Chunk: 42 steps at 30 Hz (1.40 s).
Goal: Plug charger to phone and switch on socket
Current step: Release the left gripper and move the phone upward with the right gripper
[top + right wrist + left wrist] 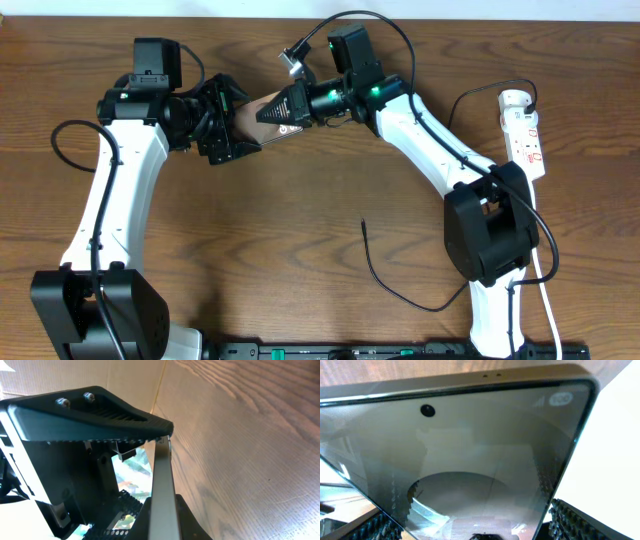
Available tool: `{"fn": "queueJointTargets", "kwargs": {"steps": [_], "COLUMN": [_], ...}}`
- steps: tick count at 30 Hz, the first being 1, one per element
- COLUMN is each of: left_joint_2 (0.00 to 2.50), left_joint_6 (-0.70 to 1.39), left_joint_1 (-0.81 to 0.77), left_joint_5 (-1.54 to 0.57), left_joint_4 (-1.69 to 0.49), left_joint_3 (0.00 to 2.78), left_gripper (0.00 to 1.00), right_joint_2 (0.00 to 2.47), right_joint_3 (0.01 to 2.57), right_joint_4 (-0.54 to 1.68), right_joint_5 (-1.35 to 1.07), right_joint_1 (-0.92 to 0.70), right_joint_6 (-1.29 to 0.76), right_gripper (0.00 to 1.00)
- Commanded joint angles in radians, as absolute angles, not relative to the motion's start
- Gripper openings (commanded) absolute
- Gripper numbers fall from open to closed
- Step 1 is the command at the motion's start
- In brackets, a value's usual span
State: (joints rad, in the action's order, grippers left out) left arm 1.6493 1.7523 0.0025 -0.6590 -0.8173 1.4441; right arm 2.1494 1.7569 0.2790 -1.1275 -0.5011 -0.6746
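The phone (258, 112), brownish-faced, is held off the table at the back centre between both grippers. My left gripper (230, 128) is shut on its left end. My right gripper (288, 106) is shut on its right end. In the left wrist view the phone's glossy screen (470, 435) fills the frame, between the toothed jaws (475, 527). In the right wrist view its thin metal edge (161, 470) runs between my fingers (162, 510). The charger (385, 285), a thin black cable, lies on the table with its tip (363, 222) free. The socket (524, 130) lies at the far right.
The socket's white cord (548, 290) runs down the right side, past the right arm's base (490, 235). A dark rail (380, 350) lines the front edge. The left arm's black cable (62, 140) loops at the left. The wood table (280, 240) lies between the arms.
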Motion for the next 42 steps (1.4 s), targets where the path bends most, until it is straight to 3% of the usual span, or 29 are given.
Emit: {"fn": "queueJointTargets", "kwargs": {"steps": [1,13,22,35,42], "left_joint_2": [1.634,1.563,1.468,1.372,1.377], "left_joint_6": [1.709,1.689,1.512,0.992,0.935], "left_joint_1": [0.002,0.017,0.017,0.016,0.016], "left_joint_5": [-0.685,-0.767,-0.775,-0.688,-0.484], "left_joint_4": [-0.772,-0.655,-0.623,-0.628,-0.718], "left_joint_3": [1.452,1.452,1.452,1.452,1.452], "left_gripper": [0.9,0.9,0.91,0.9,0.9], "right_joint_2": [2.144,2.144,2.144,2.144,2.144], "right_joint_3": [1.773,1.773,1.773,1.773,1.773], "right_joint_4": [0.281,0.281,0.243,0.158,-0.031], "right_joint_5": [-1.2,-1.187,-1.107,-0.907,-0.912], "right_joint_1": [-0.495,-0.466,-0.414,-0.351,-0.373], "right_joint_6": [-0.681,-0.682,-0.802,-1.279,-1.548], "right_gripper": [0.01,0.01,0.01,0.01,0.01]}}
